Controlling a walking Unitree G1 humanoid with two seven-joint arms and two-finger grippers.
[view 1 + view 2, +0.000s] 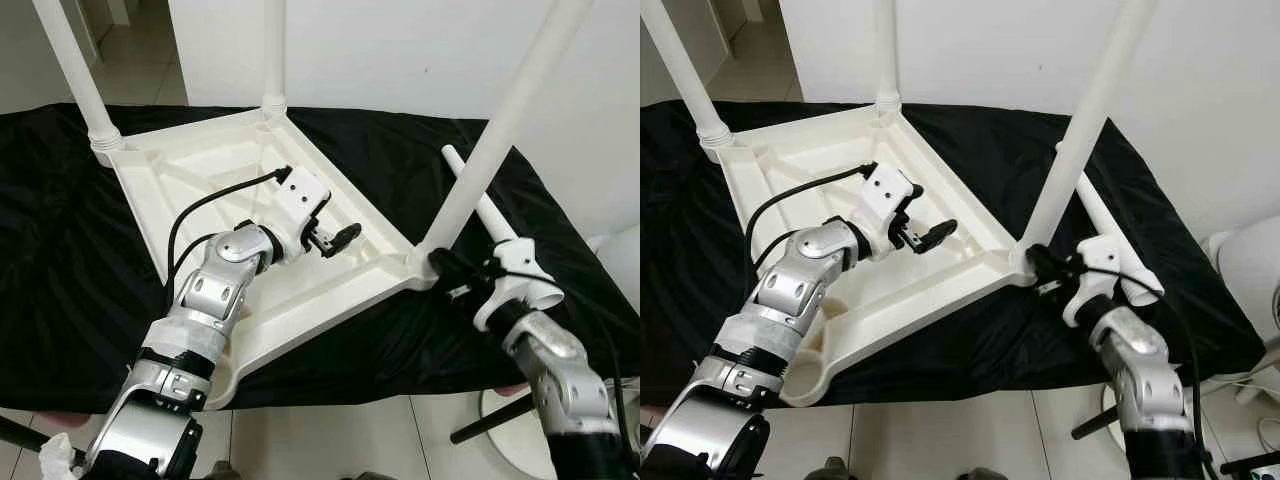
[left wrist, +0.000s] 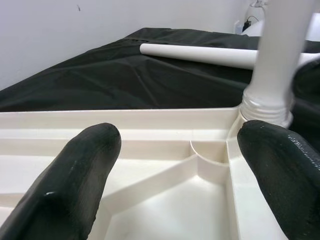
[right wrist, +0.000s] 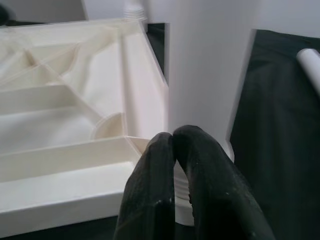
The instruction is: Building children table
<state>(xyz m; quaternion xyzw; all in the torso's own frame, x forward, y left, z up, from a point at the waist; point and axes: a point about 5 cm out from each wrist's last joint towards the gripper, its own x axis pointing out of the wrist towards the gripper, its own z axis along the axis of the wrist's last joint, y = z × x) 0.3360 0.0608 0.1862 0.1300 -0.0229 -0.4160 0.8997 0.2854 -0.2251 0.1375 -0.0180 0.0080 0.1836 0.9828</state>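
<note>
Tabletop (image 1: 330,290): ribbed white plastic, inverted on black cloth (image 1: 60,250).
Left gripper (image 1: 335,240): fingers apart, empty.
Right gripper (image 1: 1032,258): fingers closed together, against round leg (image 1: 1080,130) base.

I see the white tabletop (image 1: 200,180) upside down on the black cloth (image 1: 60,260), three legs up. My left gripper (image 1: 335,240) hovers over its underside; right gripper (image 1: 445,268) sits at the near-right corner leg (image 1: 500,130). Loose leg (image 1: 490,210) lies beside.
</note>
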